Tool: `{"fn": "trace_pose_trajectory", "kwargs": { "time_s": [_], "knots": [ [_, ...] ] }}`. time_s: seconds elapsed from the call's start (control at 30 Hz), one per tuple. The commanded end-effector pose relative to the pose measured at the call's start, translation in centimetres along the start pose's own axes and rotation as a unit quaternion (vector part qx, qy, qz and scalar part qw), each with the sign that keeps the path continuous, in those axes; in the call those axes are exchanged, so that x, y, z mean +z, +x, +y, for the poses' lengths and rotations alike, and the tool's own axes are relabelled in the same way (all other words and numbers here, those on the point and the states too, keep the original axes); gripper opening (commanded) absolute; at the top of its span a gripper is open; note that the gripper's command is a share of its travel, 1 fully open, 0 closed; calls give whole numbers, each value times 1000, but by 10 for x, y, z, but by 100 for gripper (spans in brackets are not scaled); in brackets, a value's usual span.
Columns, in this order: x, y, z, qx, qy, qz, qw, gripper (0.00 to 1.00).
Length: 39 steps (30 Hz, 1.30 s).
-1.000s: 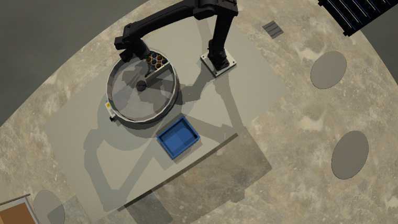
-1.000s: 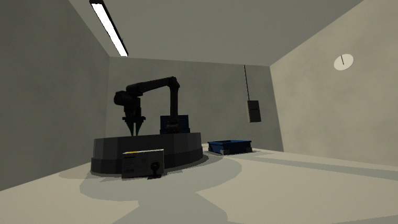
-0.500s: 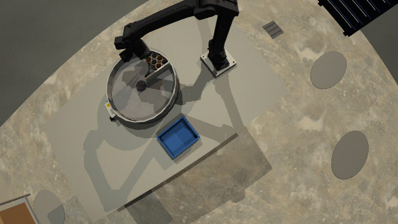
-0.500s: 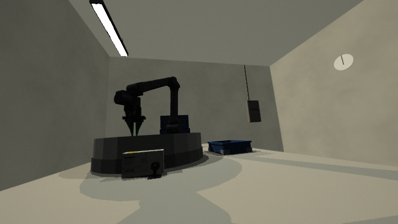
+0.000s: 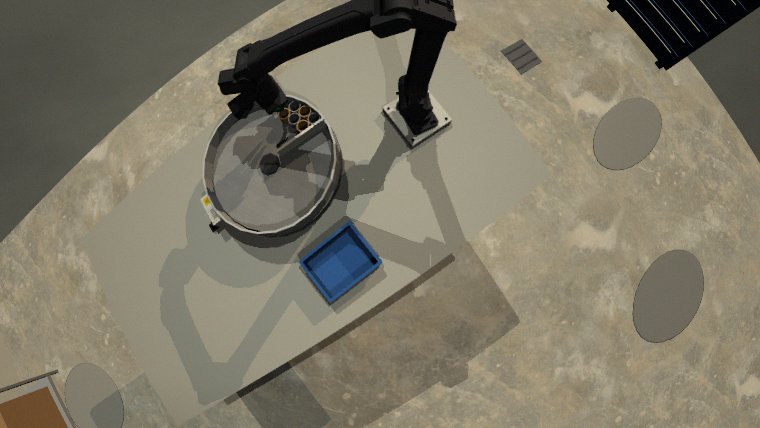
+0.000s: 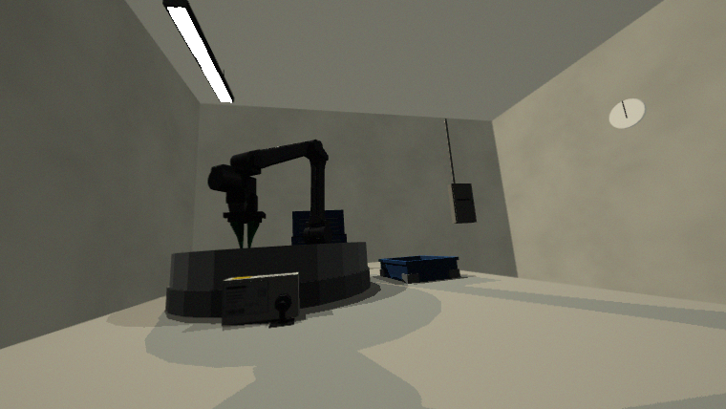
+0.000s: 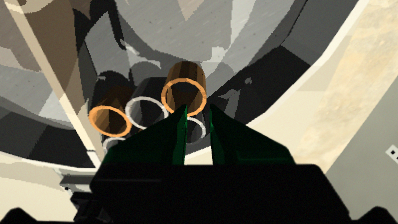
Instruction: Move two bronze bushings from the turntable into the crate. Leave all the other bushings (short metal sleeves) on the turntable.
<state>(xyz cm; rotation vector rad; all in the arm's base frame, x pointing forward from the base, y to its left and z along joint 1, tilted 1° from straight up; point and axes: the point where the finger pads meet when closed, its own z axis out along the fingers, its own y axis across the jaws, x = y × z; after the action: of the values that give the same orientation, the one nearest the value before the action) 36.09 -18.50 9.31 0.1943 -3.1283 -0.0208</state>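
My hand (image 5: 278, 108) (image 6: 245, 247) (image 7: 198, 111) is narrow, a small gap between the fingers, nothing held; bronze bushing (image 5: 281, 116) (image 7: 185, 71) stands upright at the far side of the turntable (image 5: 339, 159) (image 6: 268, 267) (image 7: 272, 72); crate (image 5: 324, 242) (image 6: 432, 271) at near right, no bushing in it. Plan: widen slightly; centre over the bronze; descend straight, sparing the steel neighbour (image 7: 204, 131); grip squarely.
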Motion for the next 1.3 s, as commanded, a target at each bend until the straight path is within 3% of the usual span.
{"fn": "trace_pose_trajectory", "kwargs": {
  "time_s": [0.0,0.1,0.37,0.47,1.27],
  "knots": [
    [-18,-18,-9,-3,19,-30,999,18],
    [2,-7,-1,-2,5,-10,1000,18],
    [16,-6,0,-2,2,-5,1000,18],
    [-3,-13,-5,-3,17,-27,999,18],
    [-1,-13,-5,-3,16,-25,1000,18]
  ]
}}
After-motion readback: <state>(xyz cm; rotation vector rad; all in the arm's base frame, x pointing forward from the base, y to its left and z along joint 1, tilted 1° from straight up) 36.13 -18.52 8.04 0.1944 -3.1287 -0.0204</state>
